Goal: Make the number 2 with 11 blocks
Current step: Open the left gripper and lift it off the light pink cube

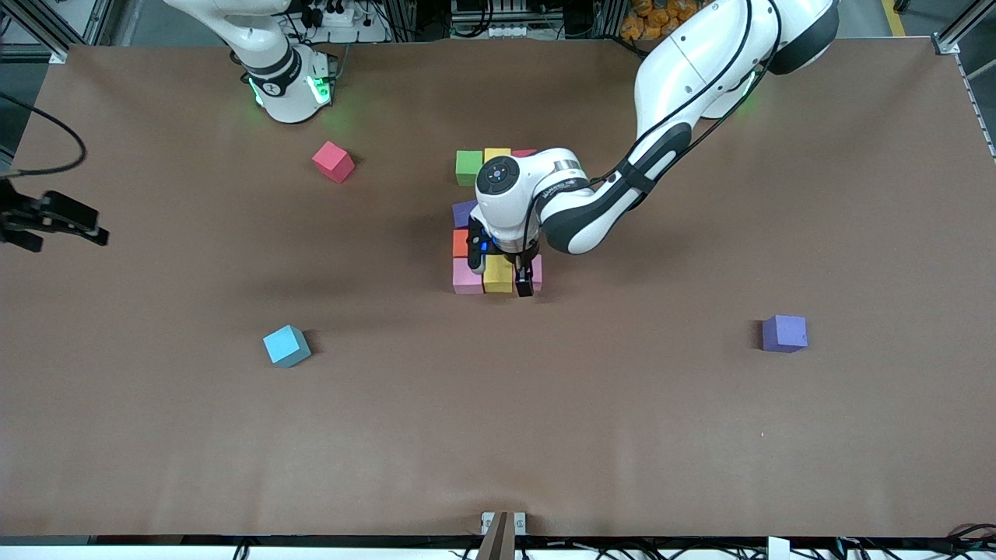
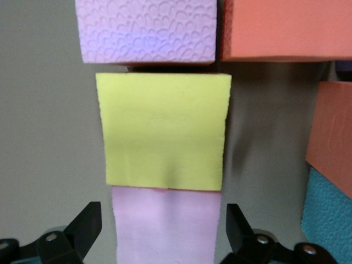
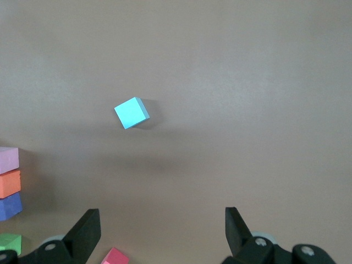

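Left gripper (image 1: 512,274) is down at the row of the number 2 (image 1: 498,225) nearest the front camera, roughly mid tabletop. Fingers are spread wide w/ a pink block (image 2: 165,225) sitting loose between them, not pinched, touching the yellow block (image 2: 164,131) next to it. So that bottom row reads pink, yellow, pink. Arm covers the middle of the digit so I can't count what's placed.

Right gripper (image 3: 163,228) is moving high over the tabletop toward the right arm's end, fingers wide apart and empty.

Spare blocks: blue one (image 1: 286,346) and red one (image 1: 333,161) toward the right arm's end, purple one (image 1: 783,333) toward the left arm's end, all well apart from the digit.

Handling-wise imo these are light, squishy foam w/ a matte surface, so not slippery, not fragile, but easy to nudge neighbours. I'd grab a cube across two flat parallel sides, fingers low-ish, gentle squeeze so it doesn't deform or twist.
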`<action>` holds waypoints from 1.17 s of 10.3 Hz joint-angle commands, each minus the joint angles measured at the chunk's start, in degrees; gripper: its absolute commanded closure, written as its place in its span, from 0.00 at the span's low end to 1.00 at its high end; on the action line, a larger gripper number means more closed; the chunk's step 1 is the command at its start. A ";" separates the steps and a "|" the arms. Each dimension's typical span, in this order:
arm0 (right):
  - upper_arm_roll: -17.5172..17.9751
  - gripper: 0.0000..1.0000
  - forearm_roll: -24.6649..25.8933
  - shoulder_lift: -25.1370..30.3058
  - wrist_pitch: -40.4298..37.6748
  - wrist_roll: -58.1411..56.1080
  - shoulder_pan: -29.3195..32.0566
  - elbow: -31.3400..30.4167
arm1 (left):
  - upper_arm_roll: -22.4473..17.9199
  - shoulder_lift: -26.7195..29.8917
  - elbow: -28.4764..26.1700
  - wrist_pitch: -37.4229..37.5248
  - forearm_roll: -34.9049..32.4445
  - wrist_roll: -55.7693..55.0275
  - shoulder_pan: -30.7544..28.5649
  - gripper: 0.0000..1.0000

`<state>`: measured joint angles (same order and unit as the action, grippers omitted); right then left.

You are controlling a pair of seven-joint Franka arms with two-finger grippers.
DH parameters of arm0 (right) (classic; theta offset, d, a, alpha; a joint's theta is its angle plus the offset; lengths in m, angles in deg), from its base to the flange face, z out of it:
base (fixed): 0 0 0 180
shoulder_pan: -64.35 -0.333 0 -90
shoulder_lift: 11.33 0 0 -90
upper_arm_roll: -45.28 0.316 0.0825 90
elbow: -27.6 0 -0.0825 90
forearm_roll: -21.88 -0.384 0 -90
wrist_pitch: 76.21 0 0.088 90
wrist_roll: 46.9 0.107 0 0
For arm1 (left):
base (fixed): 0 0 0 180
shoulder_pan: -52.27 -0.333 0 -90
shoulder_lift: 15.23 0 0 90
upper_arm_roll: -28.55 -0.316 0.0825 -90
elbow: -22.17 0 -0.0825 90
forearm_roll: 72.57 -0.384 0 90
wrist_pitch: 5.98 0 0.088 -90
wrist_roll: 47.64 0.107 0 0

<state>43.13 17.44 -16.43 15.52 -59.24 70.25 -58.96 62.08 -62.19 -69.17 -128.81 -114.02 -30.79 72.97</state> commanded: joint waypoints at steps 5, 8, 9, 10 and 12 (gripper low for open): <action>0.13 0.00 -1.45 0.26 -4.72 -5.84 1.14 2.27 | 0.04 0.82 0.99 0.92 -0.21 -0.50 -0.05 0.00; -1.52 0.00 -1.27 0.26 -4.81 -6.21 -0.78 2.27 | 0.13 2.75 1.08 1.19 4.61 -0.68 -0.40 0.00; -2.32 0.00 -1.27 0.26 -4.81 -6.13 -1.84 2.27 | 0.13 2.84 1.43 1.19 6.02 -0.85 -0.49 0.00; -2.33 0.00 -1.27 0.26 -4.81 -5.95 -2.02 2.27 | 0.13 2.84 2.74 1.45 7.86 -0.85 -0.57 0.00; -2.33 0.00 -1.36 0.26 -4.81 -5.95 -1.68 2.27 | 0.21 3.36 4.59 3.38 10.68 -0.85 -0.66 0.00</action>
<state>41.74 16.60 -16.37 11.77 -64.50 69.09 -57.41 62.09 -60.23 -65.47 -127.84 -105.60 -31.12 72.49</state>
